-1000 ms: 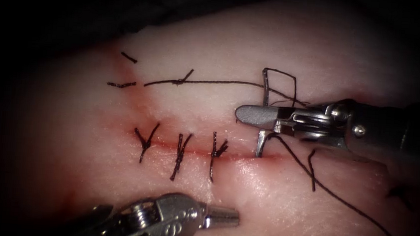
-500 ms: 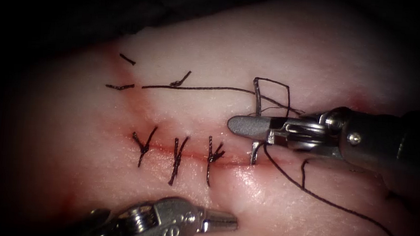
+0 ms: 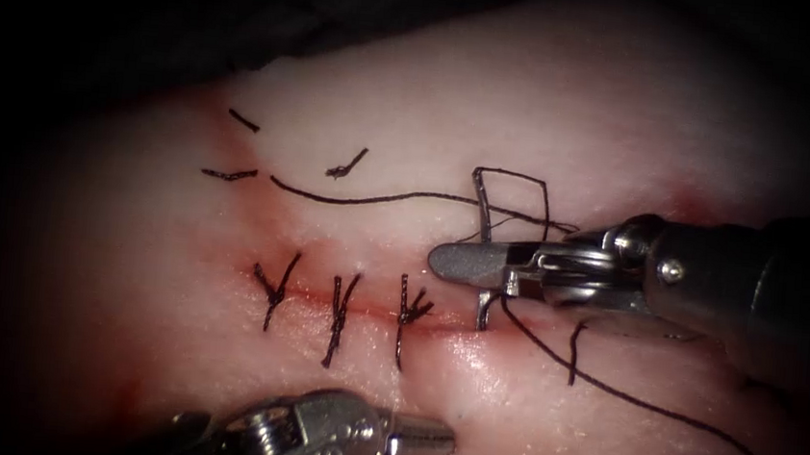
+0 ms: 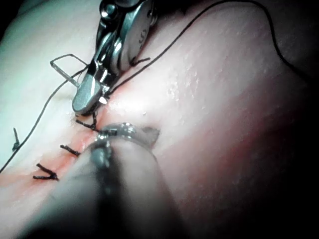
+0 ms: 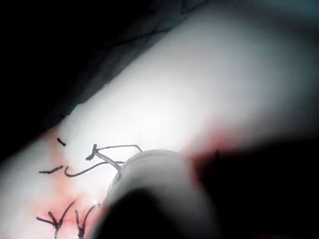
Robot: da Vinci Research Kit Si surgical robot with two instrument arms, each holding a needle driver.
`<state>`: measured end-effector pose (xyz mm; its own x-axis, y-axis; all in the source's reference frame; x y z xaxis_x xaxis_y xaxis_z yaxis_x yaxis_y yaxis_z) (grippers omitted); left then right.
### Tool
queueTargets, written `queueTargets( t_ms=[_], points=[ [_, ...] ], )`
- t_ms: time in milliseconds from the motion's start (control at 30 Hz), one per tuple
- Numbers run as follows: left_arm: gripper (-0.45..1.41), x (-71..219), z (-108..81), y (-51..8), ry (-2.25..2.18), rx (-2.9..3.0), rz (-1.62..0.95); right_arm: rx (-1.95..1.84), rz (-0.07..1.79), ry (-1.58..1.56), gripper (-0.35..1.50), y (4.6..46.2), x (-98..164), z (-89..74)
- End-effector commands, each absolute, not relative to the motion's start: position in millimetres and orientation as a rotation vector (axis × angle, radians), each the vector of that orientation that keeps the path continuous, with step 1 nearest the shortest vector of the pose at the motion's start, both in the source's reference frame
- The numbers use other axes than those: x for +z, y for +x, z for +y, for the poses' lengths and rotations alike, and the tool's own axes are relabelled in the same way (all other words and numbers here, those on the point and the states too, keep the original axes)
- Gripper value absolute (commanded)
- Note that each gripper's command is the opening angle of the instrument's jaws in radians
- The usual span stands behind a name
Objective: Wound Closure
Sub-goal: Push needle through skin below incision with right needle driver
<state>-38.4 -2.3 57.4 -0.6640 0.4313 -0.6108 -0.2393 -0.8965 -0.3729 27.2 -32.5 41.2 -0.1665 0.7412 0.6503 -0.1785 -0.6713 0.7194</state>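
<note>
Gripping the needle (image 3: 485, 226) mid-curve, right tool (image 3: 468, 262) sinks its tip into tissue (image 3: 550, 104).

This is looking like a surgical training lab. A slab of pale tissue (image 3: 570, 96) is lying under an endoscope's spotlight, with darkness ringing it. A cut (image 3: 370, 304) is running across it, closed by three dark stitches (image 3: 339, 304), with red fluid (image 3: 234, 195) staining its edges. Two steel wristed tools, the right tool (image 3: 465, 261) just above the cut and the left tool (image 3: 427, 439) below it, are working at a bench piece rather than a patient.
</note>
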Motion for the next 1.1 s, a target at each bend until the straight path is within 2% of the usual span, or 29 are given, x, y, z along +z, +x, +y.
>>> queueTargets(
  t_ms=[33,433,533,600,633,667,700,733,767,967,1100],
  points=[
    [-0.40,57.7,-1.4,-39.0,-1.032,2.541,-0.366,1.887,0.655,1.489,-0.35,28.6,40.7,-32.1],
    [-0.42,57.3,-0.6,-38.8,-1.023,2.537,-0.367,1.852,0.626,1.524,-0.35,29.0,37.9,-34.7],
    [-0.42,57.2,-0.7,-38.8,-1.023,2.537,-0.366,1.884,0.682,1.503,-0.35,28.8,38.1,-33.8],
    [-0.42,57.2,-0.8,-38.8,-1.022,2.537,-0.366,1.876,0.797,1.490,-0.35,28.4,38.5,-32.6],
    [-0.42,57.1,-0.9,-38.8,-1.022,2.538,-0.366,1.857,0.860,1.470,-0.03,28.1,38.7,-32.1],
    [-0.42,57.0,-1.0,-38.7,-1.023,2.538,-0.366,1.857,0.915,1.418,0.41,27.8,39.0,-31.3],
    [-0.42,57.0,-1.0,-38.7,-1.023,2.539,-0.367,1.859,0.944,1.383,0.71,27.5,39.3,-30.7],
    [-0.42,56.9,-1.1,-38.6,-1.023,2.539,-0.367,1.844,0.978,1.328,0.84,27.2,39.5,-30.1],
    [-0.42,56.9,-1.1,-38.5,-1.024,2.540,-0.368,1.829,1.010,1.282,0.94,26.7,39.8,-29.4],
    [-0.42,56.9,-1.5,-38.3,-1.024,2.543,-0.366,1.713,1.114,0.909,1.13,24.0,41.0,-26.2],
    [-0.42,57.0,-1.7,-38.4,-1.022,2.543,-0.362,1.597,1.137,0.693,1.18,23.6,41.3,-24.9]
  ],
)
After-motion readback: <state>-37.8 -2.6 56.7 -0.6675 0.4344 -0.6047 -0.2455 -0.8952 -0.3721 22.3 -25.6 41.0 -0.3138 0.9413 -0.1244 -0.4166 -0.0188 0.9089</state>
